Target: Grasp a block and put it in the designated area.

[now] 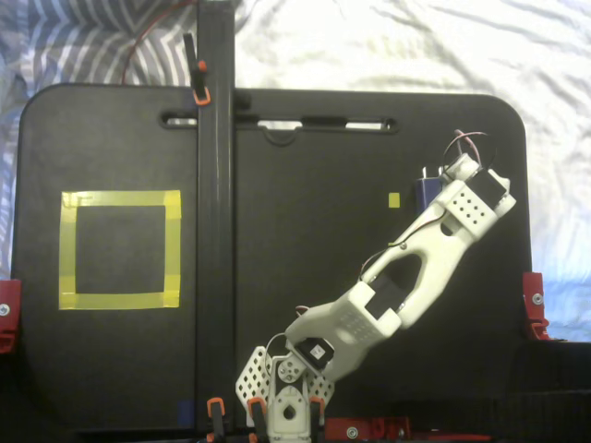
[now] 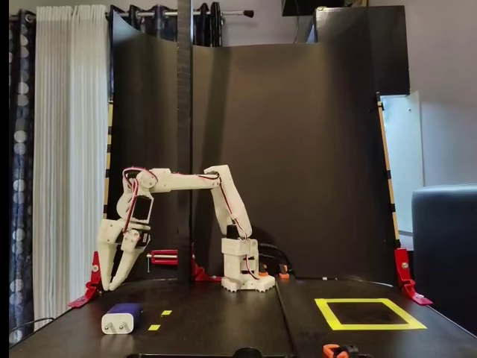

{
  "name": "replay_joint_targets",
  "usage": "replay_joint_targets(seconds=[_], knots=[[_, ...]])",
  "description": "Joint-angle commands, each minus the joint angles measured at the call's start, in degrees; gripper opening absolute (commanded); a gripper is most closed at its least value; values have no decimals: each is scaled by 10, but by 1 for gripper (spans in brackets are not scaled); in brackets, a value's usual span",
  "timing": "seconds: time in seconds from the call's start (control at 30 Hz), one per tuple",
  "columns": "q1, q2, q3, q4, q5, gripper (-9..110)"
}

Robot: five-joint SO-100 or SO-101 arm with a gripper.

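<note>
**Fixed views: gripper nearly closed above the block**

Gripper pointing down at left in a fixed view, fingertips nearly touching, holding nothing, tips clear of the board. Hidden under the wrist in the other fixed view, looking down. Block lying on the board below and nearer the camera than the fingertips, apart from them, white end facing the lens. From above, block seen only as a dark blue edge poking out from under the white wrist, at far right. Small yellow marker just left of it from above; two markers just right of the block from the front. Arm stretched from its base at the near edge out to the right. Taped square well apart at left from above, bare inside; at right from the front.
</note>
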Motion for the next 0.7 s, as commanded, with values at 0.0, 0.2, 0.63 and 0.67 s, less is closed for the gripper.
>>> replay_joint_targets(seconds=[0.0,0.2,0.63,0.67], knots=[[4,1,-20,-6,-5,26],[5,-5,-20,-11,-12,34],[6,-47,-19,-25,-26,34],[6,-53,-19,-30,-26,34]])
